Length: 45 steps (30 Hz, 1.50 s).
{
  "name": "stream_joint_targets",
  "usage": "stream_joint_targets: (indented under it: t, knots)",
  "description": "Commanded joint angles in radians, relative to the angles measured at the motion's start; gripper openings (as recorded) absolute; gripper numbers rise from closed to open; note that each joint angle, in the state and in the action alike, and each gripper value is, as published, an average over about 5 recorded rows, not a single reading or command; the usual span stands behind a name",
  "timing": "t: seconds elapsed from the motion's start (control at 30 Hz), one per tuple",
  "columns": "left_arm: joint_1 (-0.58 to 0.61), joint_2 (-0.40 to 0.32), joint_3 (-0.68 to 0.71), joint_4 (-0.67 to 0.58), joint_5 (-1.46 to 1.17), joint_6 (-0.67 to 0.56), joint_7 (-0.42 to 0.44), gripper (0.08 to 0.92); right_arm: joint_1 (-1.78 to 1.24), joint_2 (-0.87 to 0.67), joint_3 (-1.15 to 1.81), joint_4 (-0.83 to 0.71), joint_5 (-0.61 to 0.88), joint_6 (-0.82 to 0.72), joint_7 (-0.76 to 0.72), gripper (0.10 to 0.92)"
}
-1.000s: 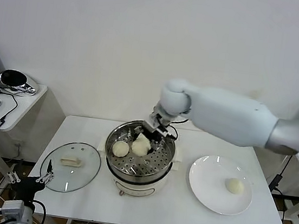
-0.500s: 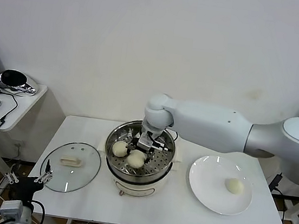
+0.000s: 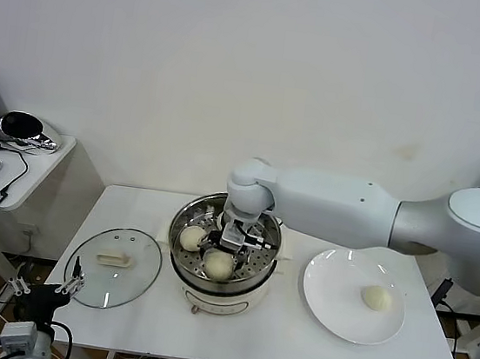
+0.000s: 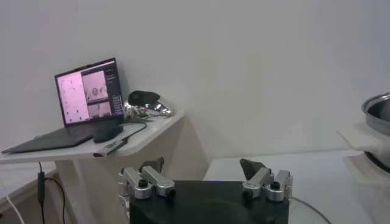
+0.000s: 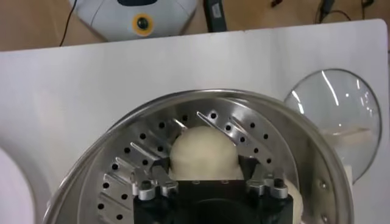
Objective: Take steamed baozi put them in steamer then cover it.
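From the head view, the steamer point(image 3: 223, 256) stands mid-bench with three baozi on its holed tray: one point(image 3: 191, 238) toward the robot's left, one point(image 3: 218, 264) at the near side and one at the back. The right gripper point(image 3: 231, 236) hangs inside the pot just above and behind the near bun. Its arm reaches in from the right, forearm level over the bench point(image 3: 290, 343), wrist bent down into the pot.

The right wrist view gives what the head view cannot: the jaws stand spread, one on each side of the bun point(image 5: 204, 152), with a little gap showing on both sides. The bun sits on the tray point(image 5: 134, 158). This view also catches the cover point(image 5: 338, 119) beyond the pot rim.

In the head view the cover point(image 3: 114, 266) lies flat on the bench to the left of the steamer, handle up, apart from the pot. A fourth baozi point(image 3: 375, 297) rests on a white plate point(image 3: 330, 304) to the right of the steamer. The bun at the back of the tray shows only partly behind the right gripper.

The left gripper point(image 3: 69, 283) is parked above table height off the bench's near left corner. The left wrist view shows its jaws point(image 4: 206, 179) spread wide with nothing between them, and beyond them a side table point(image 4: 140, 137) with a laptop point(image 4: 85, 97), plus an edge of the steamer point(image 4: 378, 109).
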Motion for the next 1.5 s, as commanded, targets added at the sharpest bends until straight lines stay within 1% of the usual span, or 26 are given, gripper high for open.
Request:
stream_joint_targets:
  t: [0.03, 0.2, 0.4, 0.5, 0.6, 0.7, 0.8, 1.0, 1.2, 1.33, 1.5]
  knots:
    - [-0.001, 0.004, -0.001, -0.004, 0.000, 0.001, 0.001, 0.823, 0.062, -0.052, 0.027, 0.024, 0.059, -0.073, -0.004, 0.820]
    - [-0.005, 0.013, -0.005, -0.007, -0.002, 0.001, 0.002, 0.823, 0.142, -0.218, 0.037, 0.106, 0.149, -0.310, -0.030, 0.823]
    - [-0.018, 0.025, 0.005, -0.007, -0.003, 0.002, 0.003, 0.823, 0.203, -0.454, 0.015, 0.220, 0.210, -0.596, -0.015, 0.823]
    - [-0.021, 0.032, 0.015, -0.010, -0.002, 0.003, 0.004, 0.823, 0.208, -0.577, 0.005, 0.275, 0.229, -0.698, -0.020, 0.823]
    - [-0.024, 0.039, 0.022, -0.010, -0.002, 0.003, 0.004, 0.823, 0.183, -0.697, 0.007, 0.310, 0.206, -0.753, -0.026, 0.823]
    - [-0.026, 0.045, 0.028, -0.007, -0.002, 0.002, 0.004, 0.823, 0.129, -0.788, 0.023, 0.313, 0.156, -0.762, -0.029, 0.823]
    - [-0.026, 0.048, 0.033, -0.005, -0.001, 0.002, 0.004, 0.823, 0.028, -0.849, 0.079, 0.281, 0.072, -0.727, -0.035, 0.823]
    - [-0.026, 0.048, 0.041, -0.002, 0.004, 0.002, 0.004, 0.823, -0.286, -0.910, 0.339, 0.177, -0.088, -0.640, -0.040, 0.823]
    - [-0.024, 0.041, 0.050, 0.016, 0.019, 0.002, 0.005, 0.823, -0.634, -0.890, 0.622, 0.083, -0.189, -0.584, -0.037, 0.823]
    - [-0.020, 0.041, 0.047, 0.015, 0.021, 0.003, 0.005, 0.823, -0.745, -0.842, 0.743, 0.003, -0.244, -0.559, -0.035, 0.823]
    - [-0.014, 0.044, 0.036, 0.015, 0.021, 0.004, 0.005, 0.823, -0.812, -0.786, 0.803, -0.091, -0.281, -0.538, -0.032, 0.823]
